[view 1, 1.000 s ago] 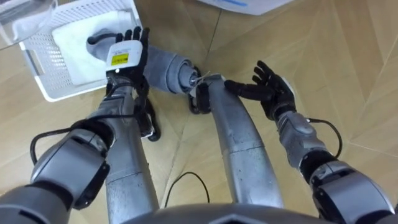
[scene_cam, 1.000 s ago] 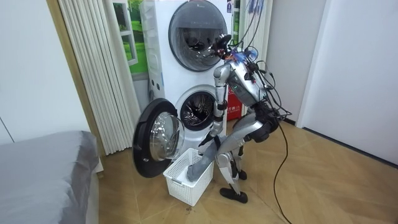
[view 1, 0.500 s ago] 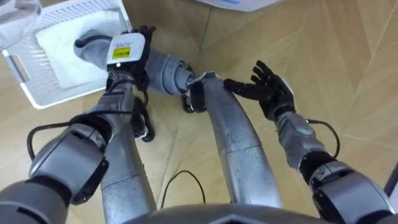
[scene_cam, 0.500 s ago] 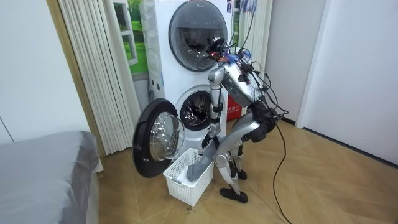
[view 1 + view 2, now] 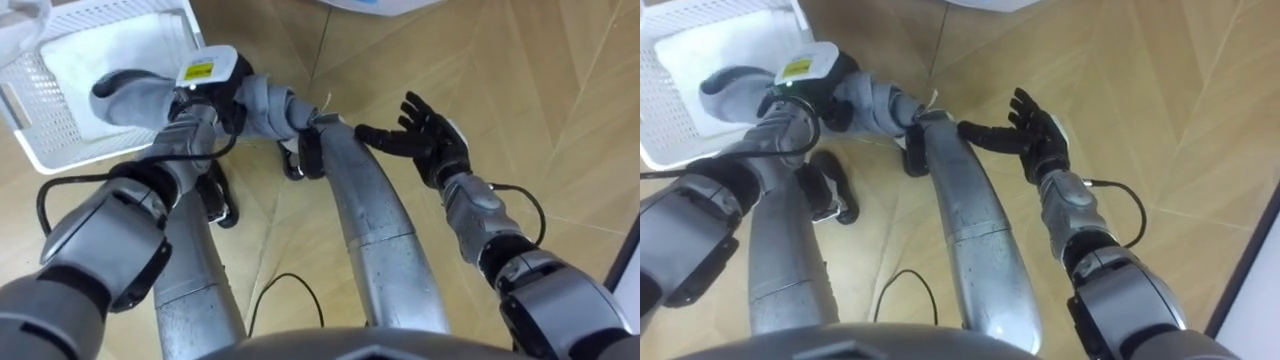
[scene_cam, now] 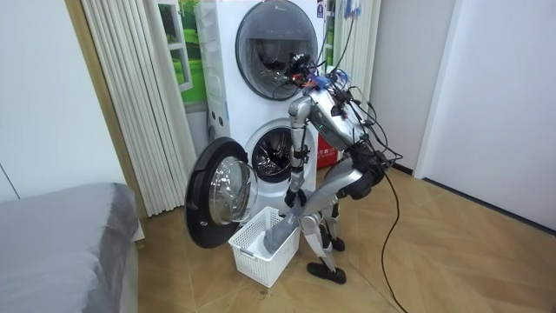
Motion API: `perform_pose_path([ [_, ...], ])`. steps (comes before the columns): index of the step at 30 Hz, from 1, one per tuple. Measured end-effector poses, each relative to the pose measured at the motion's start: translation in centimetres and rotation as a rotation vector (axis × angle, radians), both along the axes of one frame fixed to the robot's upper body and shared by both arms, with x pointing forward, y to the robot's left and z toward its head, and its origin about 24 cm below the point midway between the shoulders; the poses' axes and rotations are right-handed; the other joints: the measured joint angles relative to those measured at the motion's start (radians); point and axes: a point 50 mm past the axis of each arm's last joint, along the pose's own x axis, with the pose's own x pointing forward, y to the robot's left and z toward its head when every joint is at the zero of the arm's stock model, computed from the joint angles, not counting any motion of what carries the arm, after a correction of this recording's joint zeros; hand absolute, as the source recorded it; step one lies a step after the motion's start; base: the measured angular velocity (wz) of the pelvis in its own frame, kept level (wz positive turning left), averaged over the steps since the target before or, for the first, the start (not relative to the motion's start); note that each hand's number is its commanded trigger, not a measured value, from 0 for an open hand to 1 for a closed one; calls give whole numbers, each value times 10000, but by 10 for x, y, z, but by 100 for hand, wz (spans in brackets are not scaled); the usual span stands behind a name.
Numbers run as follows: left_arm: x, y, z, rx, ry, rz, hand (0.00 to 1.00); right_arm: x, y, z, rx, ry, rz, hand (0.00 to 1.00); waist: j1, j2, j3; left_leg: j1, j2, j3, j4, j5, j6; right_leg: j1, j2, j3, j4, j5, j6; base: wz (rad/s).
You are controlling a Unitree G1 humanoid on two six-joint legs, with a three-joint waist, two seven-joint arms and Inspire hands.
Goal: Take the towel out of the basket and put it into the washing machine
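A grey towel [image 5: 130, 95] runs from the white laundry basket [image 5: 60, 150] across to my knee. My left hand [image 5: 205, 72] lies on top of its middle, fingers curled down round the cloth. In the room view I stand bent over the basket [image 6: 261, 261] in front of the washing machine [image 6: 274, 156]. There the towel [image 6: 280, 233] hangs from the left hand [image 6: 294, 202] with its lower end inside the basket. Beside my right knee, over the wooden floor, my right hand [image 5: 425, 140] is held open and holds nothing.
The basket's white bottom shows under the towel. The washing machine's round door [image 6: 217, 196] stands swung open on the room view's left, close to the basket. A second machine [image 6: 269, 43] is stacked above. A bed corner [image 6: 61, 243] shows at lower left.
My left hand's fingers have curled from straight onto the grey towel, and the towel still reaches into the basket. The right hand has stayed still.
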Motion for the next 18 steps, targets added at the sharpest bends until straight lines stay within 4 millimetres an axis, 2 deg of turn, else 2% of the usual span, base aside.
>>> perform_pose_path([
  [8, -5, 1, -7, -44, 908, -47, 100, 0, 2, -2, -466, 283, 259, 0, 27, -31, -22, 507, -11, 105, -664, 137, 26, 485, -5, 20, -594, 94, 47, 0],
  [12, -11, 1, -14, -77, 1246, -72, 100, -7, 2, -9, -1085, 739, 383, 0, 73, -10, -15, 1271, -65, 116, -1396, 330, 29, 1267, -4, -11, -1288, 201, 91, 1],
  [18, -22, -16, -26, -511, 1520, -459, 100, -24, -9, -24, -2237, 1619, 457, 0, 655, 182, 9, 2754, -151, 280, -2543, 652, 150, 2721, -54, 65, -2314, 398, 277, 2],
])
